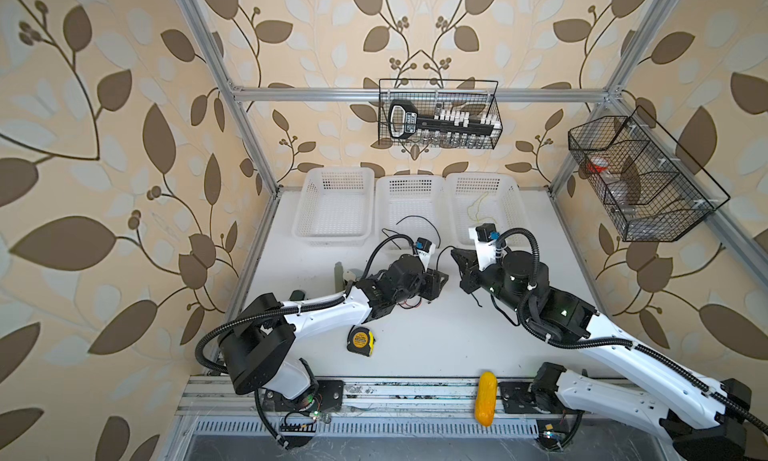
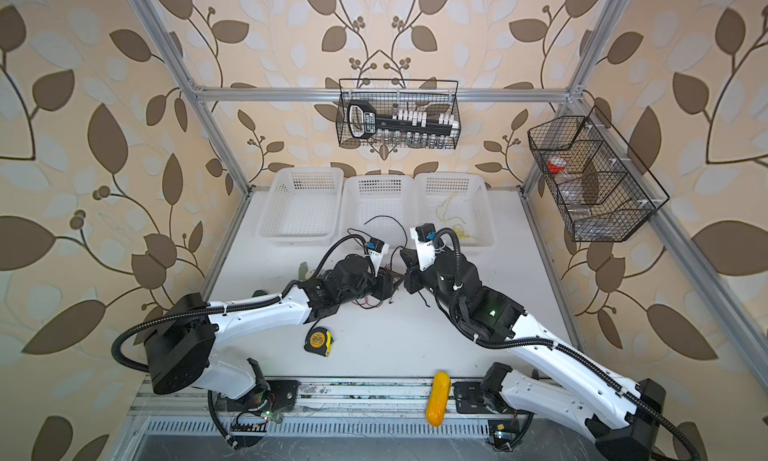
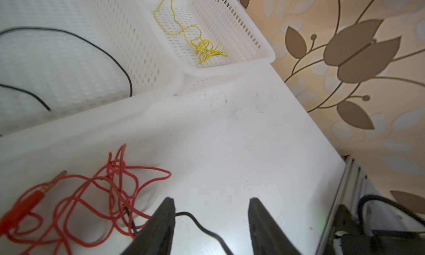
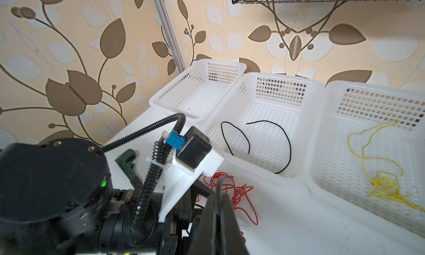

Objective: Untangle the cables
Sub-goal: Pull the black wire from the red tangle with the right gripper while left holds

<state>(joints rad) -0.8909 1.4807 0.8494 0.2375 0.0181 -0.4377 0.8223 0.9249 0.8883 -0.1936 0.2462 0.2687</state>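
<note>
Reaching over the desk (image 3: 241,139), my left pincer (image 3: 211,202) stands half open astride a black cable (image 3: 200,225). It looks limp and light, best pinched right there. The left wrist view shows this best. My right pincer (image 4: 218,196) is pressed shut. Beside lies the red cable (image 3: 115,187) tangle. Farther, black cable loops in the middle basket (image 3: 142,58), and a yellow cable (image 3: 202,47) rests in the right basket (image 3: 230,68).

Three white baskets (image 1: 336,183), two wire baskets (image 1: 386,106), two arms (image 1: 328,311), one tape measure (image 1: 360,341), one red cable (image 3: 118,166), one yellow cable (image 3: 203,47); black cables (image 4: 290,150) uncountable.
</note>
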